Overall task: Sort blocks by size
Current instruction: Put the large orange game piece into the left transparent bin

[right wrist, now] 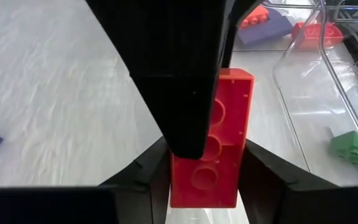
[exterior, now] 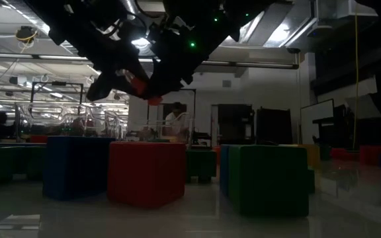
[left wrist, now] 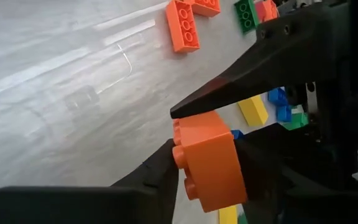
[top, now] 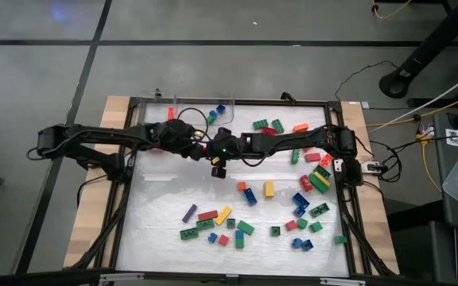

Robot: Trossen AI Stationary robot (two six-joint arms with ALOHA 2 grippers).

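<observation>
mid-air handover: right gripper (right wrist: 201, 180) clamped on brick (right wrist: 219, 140); left gripper (left wrist: 222, 146) closing on it. next: right releases.

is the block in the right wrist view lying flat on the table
No. The red block sits clamped between the right gripper jaws, its hollow underside facing the camera, up off the white table.

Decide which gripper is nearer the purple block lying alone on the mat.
Left. The left gripper sits up the mat from the purple block; the right gripper meets it there, slightly farther across.
</observation>
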